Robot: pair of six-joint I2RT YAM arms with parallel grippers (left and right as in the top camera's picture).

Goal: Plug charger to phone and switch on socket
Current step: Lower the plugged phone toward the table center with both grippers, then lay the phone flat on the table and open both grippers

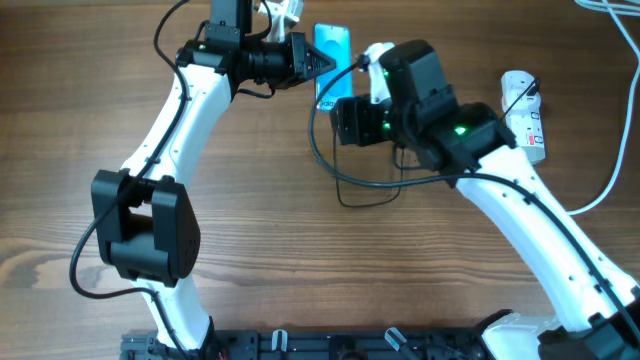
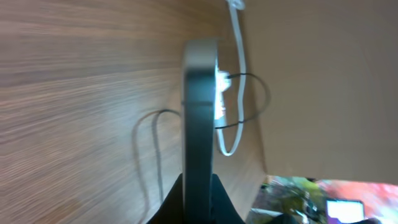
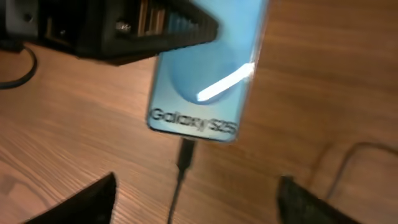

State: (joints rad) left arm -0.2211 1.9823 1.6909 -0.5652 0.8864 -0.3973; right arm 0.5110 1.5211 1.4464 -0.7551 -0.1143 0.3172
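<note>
right gripper (image 3: 198,182) hangs with its jaws spread wide and nothing between them, just short of the phone's lettered end. between the jaws the thin black charger (image 3: 176,193) runs across the wooden table (image 1: 80,100) toward the phone (image 3: 205,74). its connector tip (image 3: 185,152) touches the middle of that lettered end, in line with the phone's long axis. whether the tip is fully seated cannot be told. at the middle of the phone's long side the left gripper (image 2: 199,200) is clamped on the phone, pinching it across its thin body with one finger over the cyan screen. the white socket (image 1: 525,115) lies well apart from the phone, off to the robot's right and past the right arm's wrist, its long axis roughly parallel to the phone's. judging from this, the right arm is the nearer one to reach the socket's switch, and the left can keep the phone held.
</note>
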